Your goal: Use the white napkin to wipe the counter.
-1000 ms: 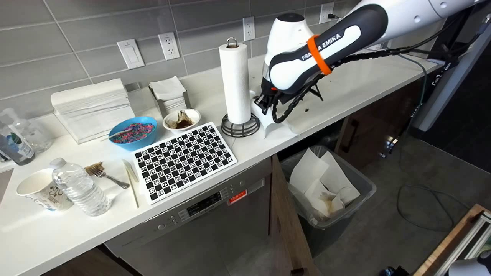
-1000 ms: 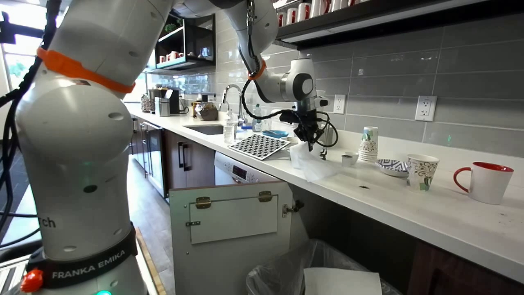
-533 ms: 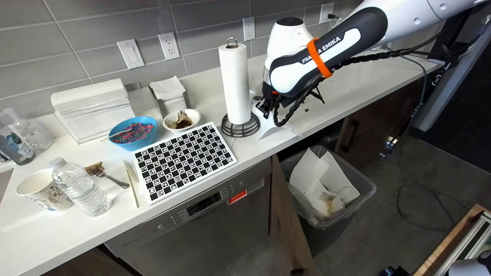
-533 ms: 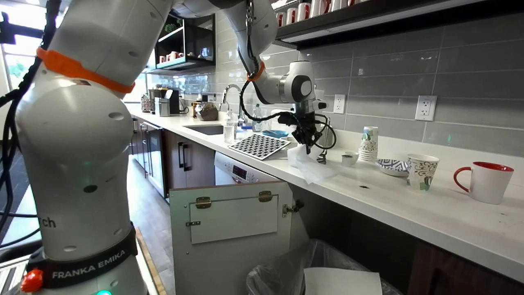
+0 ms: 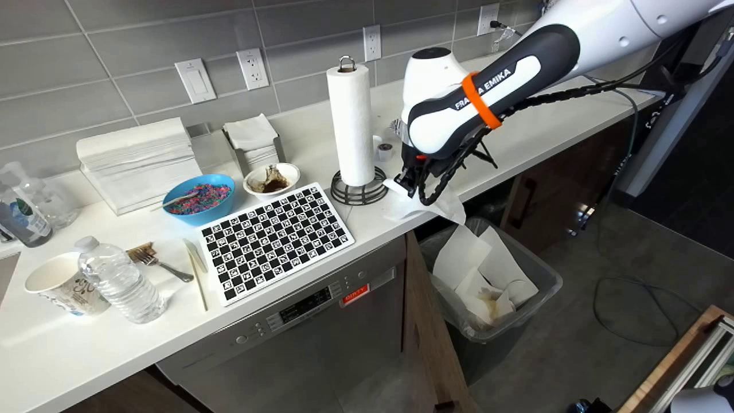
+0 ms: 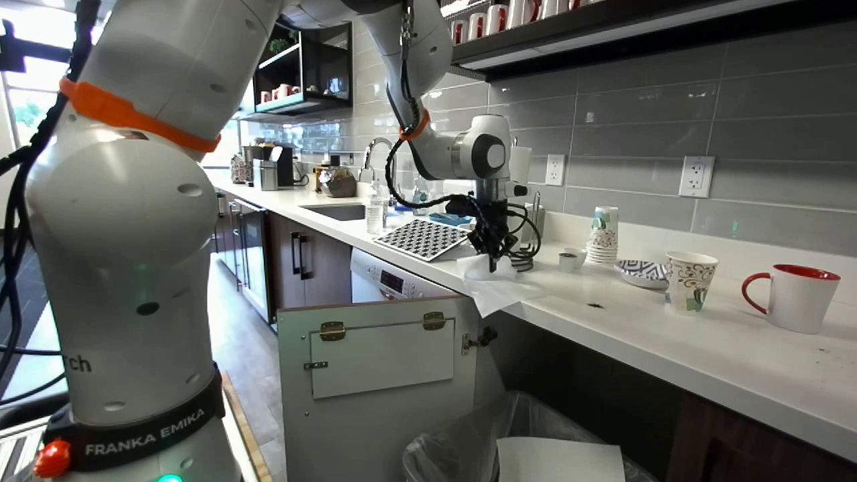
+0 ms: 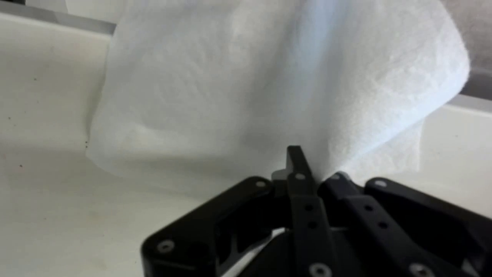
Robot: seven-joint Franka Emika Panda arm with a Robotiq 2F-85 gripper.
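Observation:
The thin white napkin (image 7: 215, 88) fills the upper middle of the wrist view, folded and creased. My gripper (image 7: 313, 165) is shut on its near part; the napkin hides the right fingertip. In both exterior views the gripper (image 5: 406, 182) points down, low over the white counter (image 6: 676, 335) near its front edge. The napkin (image 6: 499, 294) spreads beneath and around the fingers, and one corner hangs over that edge. Whether the fingertips touch the countertop I cannot tell. Tiny dark specks (image 7: 86, 144) lie left of the napkin, and a dark spot (image 6: 595, 306) marks the counter farther along.
A paper towel roll (image 5: 352, 123) on a wire stand is close beside the gripper. The patterned board (image 5: 275, 244) and a white bowl (image 5: 272, 180) sit past it. Small cups (image 6: 569, 261) stand behind. Below the edge are an open cabinet door (image 6: 381, 375) and a lined bin (image 5: 550, 281).
My gripper has come lower and toward the counter's front edge, taking the napkin along. The napkin's corner now droops over the edge, and a small cup behind the gripper shows more fully.

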